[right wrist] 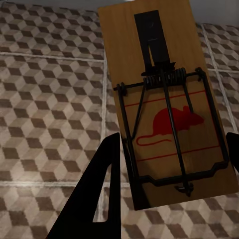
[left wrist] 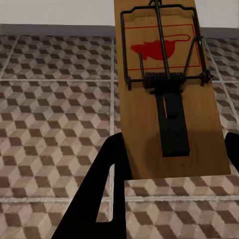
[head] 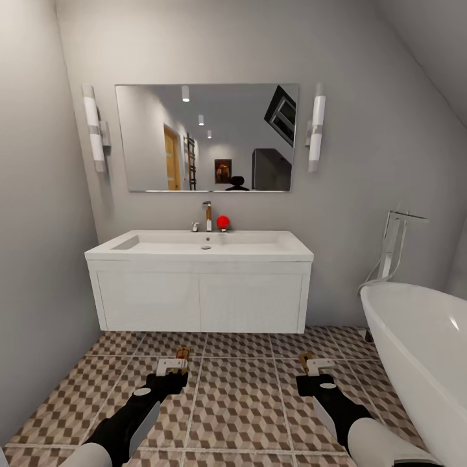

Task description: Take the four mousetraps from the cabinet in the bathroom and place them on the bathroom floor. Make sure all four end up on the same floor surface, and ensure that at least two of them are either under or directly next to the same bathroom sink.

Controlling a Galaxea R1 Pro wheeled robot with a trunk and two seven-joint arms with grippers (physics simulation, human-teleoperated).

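Both grippers are clamped on a trap each: the left gripper (head: 174, 368) has its jaws closed on the near end of one mousetrap (left wrist: 167, 89), and the right gripper (head: 313, 368) is holding a second mousetrap (right wrist: 167, 107) the same way, with the black fingers (left wrist: 102, 194) pressed against the board's edges, so the jaws are only as wide as the board itself. So two traps are counted, both carried just above the bathroom floor (head: 240, 395), a little in front of the sink (head: 201, 246) and not yet put down. Each trap is a flat rectangular wooden board with a dark wire bar, a coiled spring across the middle, a black metal plate, and a red mouse printed inside a red outline. The floor is made of big square tiles with a brown, beige and white cube pattern and pale grout lines. One sink is seen, a white rectangular basin on a boxy white vanity with two flat front panels and a chrome tap (head: 207, 217), with a small red ball (head: 223, 222) just beside the tap. A mirror (head: 206, 137) is hung above it between two tube-shaped wall lights, and the glossy white curved bathtub (head: 421, 350) is seen to the right.
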